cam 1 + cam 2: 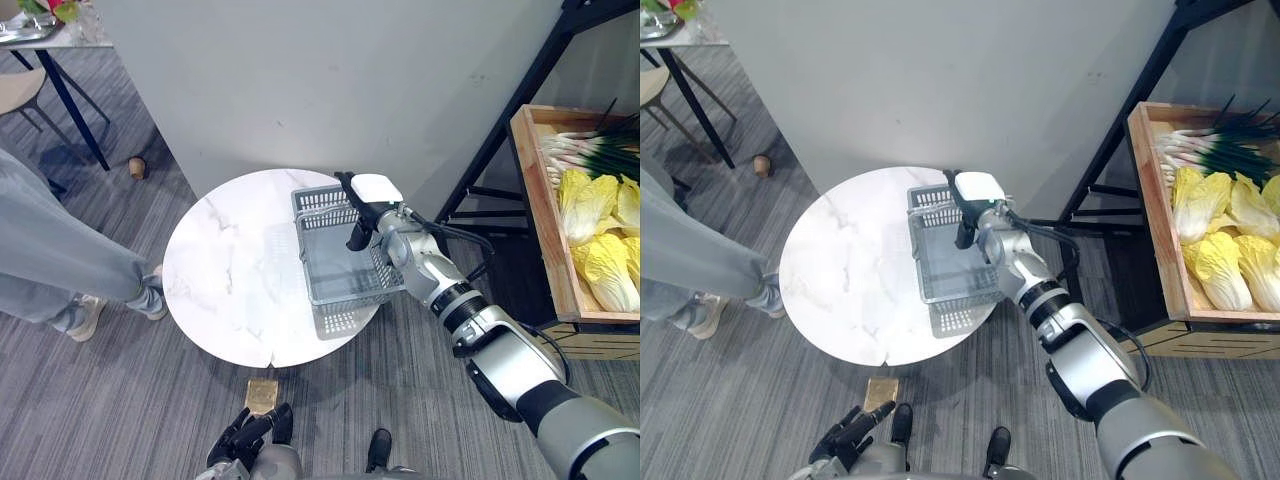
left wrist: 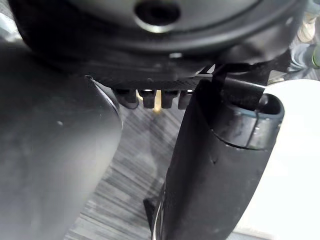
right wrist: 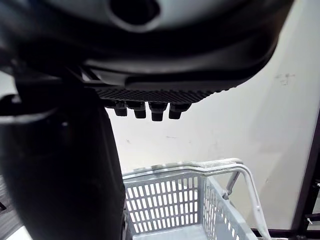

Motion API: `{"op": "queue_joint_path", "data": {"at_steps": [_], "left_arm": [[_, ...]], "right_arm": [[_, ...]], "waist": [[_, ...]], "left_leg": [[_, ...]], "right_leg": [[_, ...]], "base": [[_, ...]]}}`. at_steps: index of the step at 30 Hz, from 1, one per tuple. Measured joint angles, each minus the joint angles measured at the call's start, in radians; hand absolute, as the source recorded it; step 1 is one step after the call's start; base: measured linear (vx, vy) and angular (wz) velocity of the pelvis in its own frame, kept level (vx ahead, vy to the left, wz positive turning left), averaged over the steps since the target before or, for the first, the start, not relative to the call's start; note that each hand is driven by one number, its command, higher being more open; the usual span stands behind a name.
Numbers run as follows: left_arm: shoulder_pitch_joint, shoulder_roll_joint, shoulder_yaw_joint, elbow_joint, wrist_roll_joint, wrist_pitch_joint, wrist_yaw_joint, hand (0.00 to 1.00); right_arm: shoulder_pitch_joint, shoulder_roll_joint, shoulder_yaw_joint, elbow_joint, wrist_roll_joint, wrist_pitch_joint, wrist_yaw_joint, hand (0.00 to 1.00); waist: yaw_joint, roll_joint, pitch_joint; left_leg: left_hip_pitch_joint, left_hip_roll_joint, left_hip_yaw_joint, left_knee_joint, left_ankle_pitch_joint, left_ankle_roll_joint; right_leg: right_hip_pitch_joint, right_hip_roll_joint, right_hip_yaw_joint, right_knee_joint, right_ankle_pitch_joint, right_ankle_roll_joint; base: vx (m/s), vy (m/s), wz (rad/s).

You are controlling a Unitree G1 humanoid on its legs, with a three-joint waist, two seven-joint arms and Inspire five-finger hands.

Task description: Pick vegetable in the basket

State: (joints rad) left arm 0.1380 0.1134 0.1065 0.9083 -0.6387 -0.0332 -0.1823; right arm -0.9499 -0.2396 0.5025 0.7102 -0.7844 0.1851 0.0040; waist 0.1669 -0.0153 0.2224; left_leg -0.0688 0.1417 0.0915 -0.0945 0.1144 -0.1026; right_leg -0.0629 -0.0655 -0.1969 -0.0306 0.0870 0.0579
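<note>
An empty grey plastic basket (image 1: pixel 342 288) stands on the right side of a round white marble table (image 1: pixel 225 270), its handle folded down on the rim. My right hand (image 1: pixel 368 198), with a white cover, hovers over the basket's far right corner, open and holding nothing; the basket (image 3: pixel 165 205) shows just past its fingers. Yellow cabbages (image 1: pixel 600 255) and green onions (image 1: pixel 590 150) lie in a wooden crate (image 1: pixel 545 215) far to the right. My left hand (image 1: pixel 243 438) hangs low near the table's front edge, relaxed and empty.
A person's legs (image 1: pixel 60 270) stand at the left beside the table. A black rack frame (image 1: pixel 500 140) rises between the table and the crate. A grey wall runs behind the table. Another table (image 1: pixel 50 40) stands at the far left.
</note>
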Motion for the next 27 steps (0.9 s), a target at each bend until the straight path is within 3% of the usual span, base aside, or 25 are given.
{"op": "queue_joint_path", "data": {"at_steps": [7,19,27], "left_arm": [[-0.007,-0.001,-0.004,-0.021,-0.055,0.000,-0.001,1.00],[-0.011,0.004,-0.013,-0.063,-0.112,-0.002,-0.002,1.00],[-0.029,0.016,-0.027,-0.113,-0.161,-0.001,-0.020,1.00]], "right_arm": [[-0.070,-0.051,-0.001,0.037,0.001,0.039,-0.012,1.00],[-0.155,-0.078,-0.001,0.052,0.006,0.053,-0.052,1.00],[-0.257,-0.116,-0.001,0.130,0.006,0.038,-0.053,1.00]], "waist": [[0.019,-0.004,0.029],[0.038,-0.006,0.082],[0.061,-0.003,0.177]], "left_leg": [[-0.020,0.001,0.003,0.006,0.015,-0.011],[-0.051,0.019,-0.007,0.001,0.018,-0.012],[-0.094,0.021,-0.023,0.006,0.042,-0.022]], "right_leg": [[-0.022,0.001,-0.004,0.002,-0.002,-0.004],[-0.045,0.019,-0.019,0.017,-0.012,-0.018],[-0.107,0.013,-0.048,0.084,-0.046,-0.025]], "base": [[0.01,-0.003,0.02],[-0.04,-0.001,0.03],[-0.02,0.008,0.12]]}}
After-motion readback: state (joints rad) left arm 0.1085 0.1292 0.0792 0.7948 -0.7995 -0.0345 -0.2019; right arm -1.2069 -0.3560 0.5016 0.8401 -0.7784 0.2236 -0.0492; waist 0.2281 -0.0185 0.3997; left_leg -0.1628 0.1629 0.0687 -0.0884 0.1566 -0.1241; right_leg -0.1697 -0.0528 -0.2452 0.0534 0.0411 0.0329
